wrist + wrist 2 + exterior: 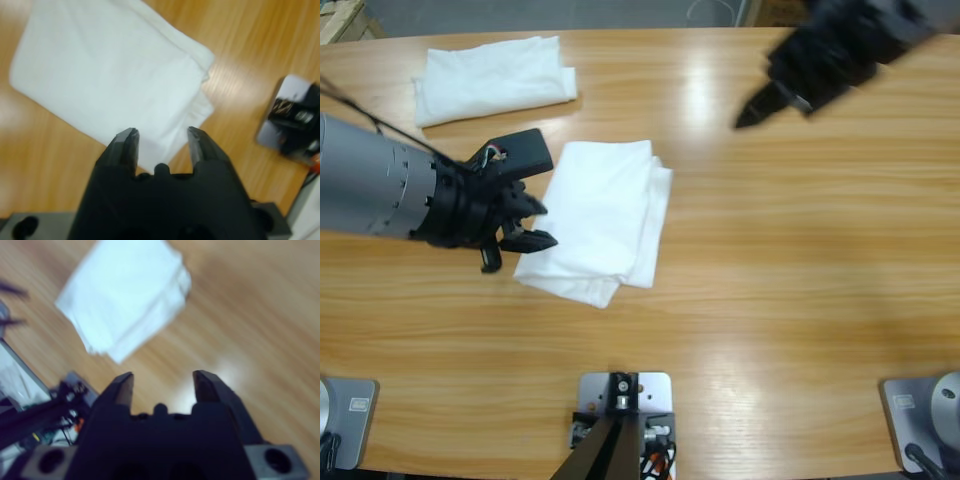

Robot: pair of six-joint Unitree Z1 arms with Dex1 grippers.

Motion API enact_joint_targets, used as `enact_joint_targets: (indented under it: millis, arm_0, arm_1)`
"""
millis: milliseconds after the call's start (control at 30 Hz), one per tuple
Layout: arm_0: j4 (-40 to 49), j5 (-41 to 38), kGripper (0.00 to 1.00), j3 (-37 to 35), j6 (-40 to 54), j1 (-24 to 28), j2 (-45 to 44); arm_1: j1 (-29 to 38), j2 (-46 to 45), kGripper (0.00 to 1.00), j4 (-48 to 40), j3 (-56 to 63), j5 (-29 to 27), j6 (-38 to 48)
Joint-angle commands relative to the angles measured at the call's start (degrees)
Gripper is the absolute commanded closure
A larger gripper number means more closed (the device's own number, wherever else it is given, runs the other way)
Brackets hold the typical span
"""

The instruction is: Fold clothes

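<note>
The left gripper [525, 225] hangs with jaws spread and empty just beside the folded white garment [600, 220] at the table's [770, 300] middle, which we judge a fold completed and released. Well away from that garment, the right gripper [765, 108] hovers over bare wood, its jaws likewise parted, holding nothing. A second folded white garment [495, 78] lies beyond the first, apparently set aside. We read no lettering or label.

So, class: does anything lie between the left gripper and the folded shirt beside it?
Nothing visible does. The left gripper, jaws open, sits at the folded shirt's edge, with only bare table around it.
</note>
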Motion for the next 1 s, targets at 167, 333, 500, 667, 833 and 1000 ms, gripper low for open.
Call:
enact_joint_targets:
  millis: [167, 333, 500, 667, 833, 1000]
  arm_0:
    - [17.77, 0.63, 0.009, -20.03, 32.34, 5.20, 19.87]
    - [18.35, 8.61, 0.009, -20.98, 35.78, 5.20, 25.20]
    - [18.28, 9.28, 0.009, -22.03, 37.82, 5.20, 28.68]
    - [18.28, 7.06, 0.009, -26.60, 37.63, 4.97, 31.25]
    - [18.30, 3.72, 0.009, -28.34, 37.49, 1.49, 34.90]
    - [18.35, 1.30, 0.009, -27.75, 37.33, -0.99, 37.22]
  arm_1:
    - [-6.04, -15.05, 0.000, 7.66, 9.40, -2.08, -0.79]
    - [-7.58, -15.49, 0.000, 6.09, 11.26, -2.13, -0.53]
    - [-8.50, -16.74, 0.000, 4.67, 13.94, -1.96, -0.03]
    - [-8.76, -16.97, 0.000, 2.52, 16.36, -1.59, 0.53]
    - [-8.76, -16.72, 0.000, 1.03, 17.22, -0.99, 0.70]
    - [-8.76, -17.39, 0.000, 0.85, 17.63, -0.99, 0.72]
